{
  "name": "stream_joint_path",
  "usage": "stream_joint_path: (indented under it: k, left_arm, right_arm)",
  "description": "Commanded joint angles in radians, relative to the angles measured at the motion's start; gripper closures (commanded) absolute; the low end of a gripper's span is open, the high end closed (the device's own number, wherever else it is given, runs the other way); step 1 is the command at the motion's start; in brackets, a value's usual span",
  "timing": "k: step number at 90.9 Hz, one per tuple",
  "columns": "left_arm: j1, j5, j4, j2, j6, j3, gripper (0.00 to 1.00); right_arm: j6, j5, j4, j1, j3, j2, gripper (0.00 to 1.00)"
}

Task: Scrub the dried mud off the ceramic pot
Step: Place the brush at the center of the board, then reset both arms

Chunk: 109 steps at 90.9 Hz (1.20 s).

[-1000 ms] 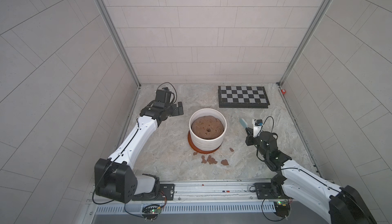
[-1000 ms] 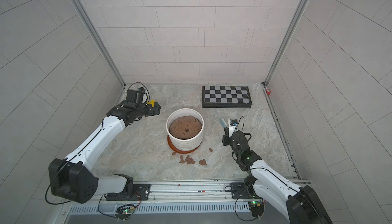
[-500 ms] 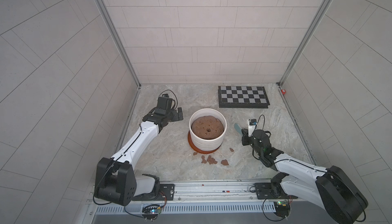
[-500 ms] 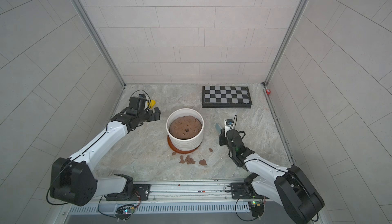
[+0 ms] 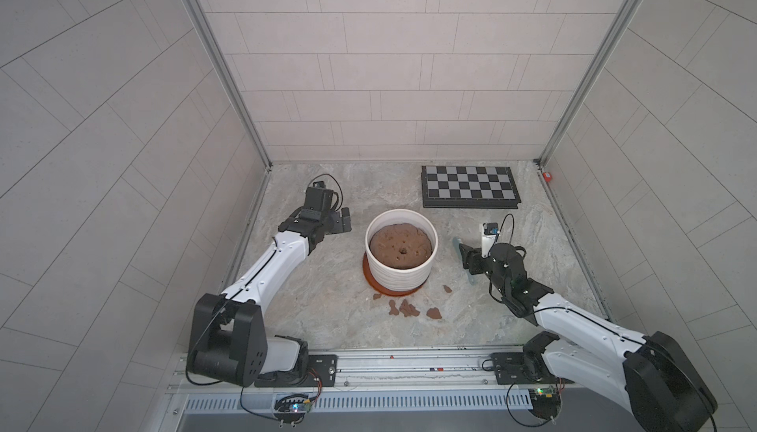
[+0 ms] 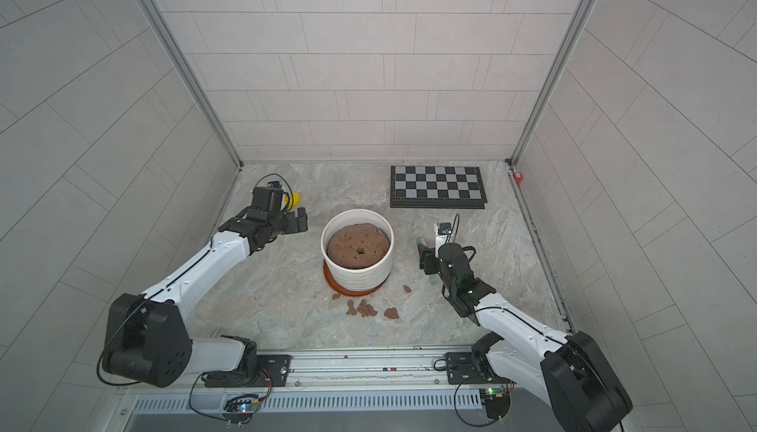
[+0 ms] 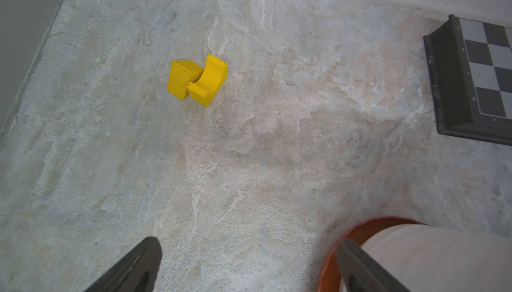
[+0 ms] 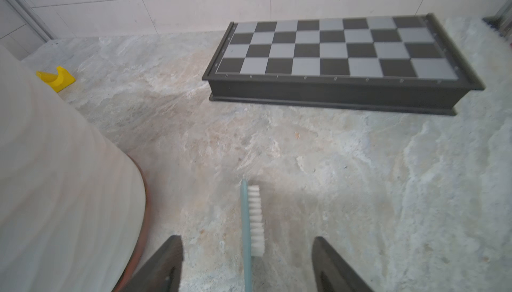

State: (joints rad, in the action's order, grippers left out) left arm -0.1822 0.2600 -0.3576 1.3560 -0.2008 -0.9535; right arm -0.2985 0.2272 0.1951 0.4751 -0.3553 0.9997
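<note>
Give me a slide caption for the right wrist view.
Right gripper open around the blue-handled scrub brush lying on the stone floor, white ceramic pot alongside, chessboard beyond.

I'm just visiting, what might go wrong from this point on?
The brush lies loose between the jaws of the open right end effector, bristles sideways; a closing grip might pinch it crooked or miss. The left end effector, also open, has one finger close to the saucer, so a sideways move might nudge the pot.
</note>
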Motion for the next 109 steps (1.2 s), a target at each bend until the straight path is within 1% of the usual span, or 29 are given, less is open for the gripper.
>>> stream_joint_path:
  k: [1,7,12,20,29,37,45,52,56,63,68,77,83,86,93,99,102,109]
  left_arm:
    - [0.071,-0.011,0.116,0.009,0.036,0.051,0.00]
    - [0.097,-0.033,0.179,0.008,0.050,0.079,0.00]
    - [0.108,-0.023,0.239,0.009,0.079,0.107,0.00]
    - [0.125,-0.005,0.353,0.016,0.122,0.163,0.00]
    - [0.136,-0.037,0.477,0.010,0.150,0.230,0.00]
    - [0.136,-0.072,0.589,0.002,0.157,0.297,0.00]
    - [0.138,-0.066,0.680,0.005,0.150,0.333,0.00]
    - [0.141,-0.051,0.725,0.027,0.147,0.349,0.00]
    - [0.146,-0.056,0.746,0.048,0.151,0.353,0.00]
    - [0.149,-0.100,0.745,0.062,0.167,0.349,0.00]
    - [0.149,-0.115,0.758,0.063,0.172,0.357,0.00]
    - [0.148,-0.116,0.750,0.087,0.170,0.347,0.00]
    - [0.148,-0.127,0.754,0.106,0.179,0.341,0.00]
    - [0.147,-0.127,0.758,0.109,0.181,0.343,0.00]
    - [0.147,-0.106,0.809,0.108,0.176,0.368,0.00]
    - [0.147,-0.102,0.847,0.108,0.177,0.390,0.00]
    - [0.147,-0.110,0.858,0.115,0.180,0.394,0.00]
    - [0.147,-0.130,0.863,0.132,0.188,0.390,0.00]
  right_arm:
    - [0.029,0.045,-0.027,-0.051,-0.058,-0.026,0.13]
    - [0.084,0.072,-0.054,-0.089,-0.109,-0.013,0.04]
    - [0.120,0.075,-0.058,-0.129,-0.134,-0.006,0.00]
    - [0.127,0.041,0.006,-0.222,-0.118,0.023,0.00]
    - [0.144,0.040,0.087,-0.302,-0.084,0.071,0.00]
    - [0.159,0.038,0.187,-0.348,-0.060,0.130,0.00]
    - [0.181,0.027,0.309,-0.381,-0.035,0.194,0.00]
    - [0.183,-0.054,0.493,-0.416,0.012,0.277,0.00]
    - [0.180,-0.079,0.571,-0.427,0.029,0.326,0.00]
    - [0.223,-0.108,0.541,-0.430,-0.001,0.350,0.00]
    - [0.245,-0.125,0.627,-0.445,0.010,0.379,0.00]
    - [0.198,-0.170,0.770,-0.501,0.047,0.465,0.00]
    - [0.164,-0.194,0.914,-0.526,0.071,0.547,0.00]
    - [0.163,-0.205,0.922,-0.528,0.074,0.569,0.00]
    - [0.165,-0.211,0.842,-0.528,0.049,0.551,0.00]
    - [0.162,-0.204,0.836,-0.528,0.041,0.559,0.00]
    - [0.161,-0.203,0.855,-0.528,0.042,0.568,0.00]
    - [0.162,-0.197,0.825,-0.529,0.037,0.555,0.00]
